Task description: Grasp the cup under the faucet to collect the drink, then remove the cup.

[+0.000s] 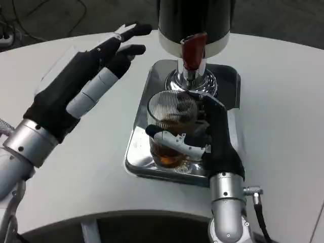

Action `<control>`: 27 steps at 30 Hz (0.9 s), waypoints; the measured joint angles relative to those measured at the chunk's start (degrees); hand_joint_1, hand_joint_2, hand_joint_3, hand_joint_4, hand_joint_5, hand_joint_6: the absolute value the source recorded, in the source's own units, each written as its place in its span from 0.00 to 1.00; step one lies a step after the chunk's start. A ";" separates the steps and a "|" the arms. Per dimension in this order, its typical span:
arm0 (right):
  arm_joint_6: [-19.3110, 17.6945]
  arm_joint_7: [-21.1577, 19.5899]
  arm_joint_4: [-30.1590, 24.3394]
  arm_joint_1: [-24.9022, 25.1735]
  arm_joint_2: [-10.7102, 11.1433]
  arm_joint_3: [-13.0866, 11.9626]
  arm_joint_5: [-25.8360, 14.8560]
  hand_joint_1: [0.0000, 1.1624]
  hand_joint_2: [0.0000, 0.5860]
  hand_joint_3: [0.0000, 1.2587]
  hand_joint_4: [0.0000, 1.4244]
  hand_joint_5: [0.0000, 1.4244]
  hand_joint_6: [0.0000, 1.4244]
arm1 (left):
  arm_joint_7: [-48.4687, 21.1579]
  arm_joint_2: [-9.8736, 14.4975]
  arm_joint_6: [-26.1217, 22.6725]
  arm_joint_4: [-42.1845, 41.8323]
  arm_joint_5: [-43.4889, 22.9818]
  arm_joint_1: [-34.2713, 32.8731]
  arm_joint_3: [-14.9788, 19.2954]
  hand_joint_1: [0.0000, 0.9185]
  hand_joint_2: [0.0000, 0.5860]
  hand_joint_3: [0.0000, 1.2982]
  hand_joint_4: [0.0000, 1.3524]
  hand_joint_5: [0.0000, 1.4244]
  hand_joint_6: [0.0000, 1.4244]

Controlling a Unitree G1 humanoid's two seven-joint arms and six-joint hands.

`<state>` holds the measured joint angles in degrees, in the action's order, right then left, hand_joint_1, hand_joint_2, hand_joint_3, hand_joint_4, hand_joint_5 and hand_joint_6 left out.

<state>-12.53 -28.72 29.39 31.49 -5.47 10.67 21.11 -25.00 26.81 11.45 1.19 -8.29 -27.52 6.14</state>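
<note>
Right robot hand [202,139] is gripping the cup [171,129], its fingers wrapping around the glass above the tray [139,152] at 6 o'clock of the faucet [192,50]. Left robot hand [86,83] is hovering spread over the desk [283,101] at 9 o'clock, holding nothing.

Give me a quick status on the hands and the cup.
Right hand grips cup under faucet, drink inside. Left hand open, raised. Nothing in the way.

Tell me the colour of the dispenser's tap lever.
Red; the tap lever shows best in the head view, above the cup.
</note>
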 measured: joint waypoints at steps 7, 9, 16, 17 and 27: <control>0.04 1.38 -2.95 -2.76 -0.17 1.21 0.30 0.84 0.12 0.60 0.59 0.72 0.76 | -0.39 0.54 -0.88 -2.59 -0.39 1.16 1.71 0.00 0.14 0.14 0.00 0.11 0.08; 0.44 2.01 -4.99 -4.31 -0.20 1.48 0.95 0.83 0.12 0.60 0.59 0.73 0.76 | -0.40 1.23 -0.92 -3.00 -0.40 1.64 2.29 0.00 0.14 0.14 0.00 0.12 0.08; 2.06 4.95 -11.98 -9.57 0.06 2.25 1.50 0.83 0.13 0.60 0.59 0.73 0.77 | -0.41 2.15 -0.89 -3.05 -0.36 3.30 4.09 0.00 0.14 0.14 0.00 0.12 0.08; 2.36 5.54 -13.41 -10.51 0.14 2.39 1.73 0.83 0.13 0.60 0.59 0.73 0.78 | -0.41 2.46 -0.81 -3.05 -0.32 3.55 4.30 0.00 0.14 0.14 0.00 0.12 0.08; 3.60 10.08 -23.60 -16.62 1.77 3.36 2.15 0.83 0.13 0.60 0.59 0.73 0.78 | -0.81 5.94 5.02 -2.84 2.09 7.77 6.12 0.00 0.15 0.16 0.04 0.14 0.10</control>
<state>-8.93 -18.64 5.79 14.87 -3.70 14.02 23.26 -25.81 32.75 16.46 -1.65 -6.20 -19.75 12.27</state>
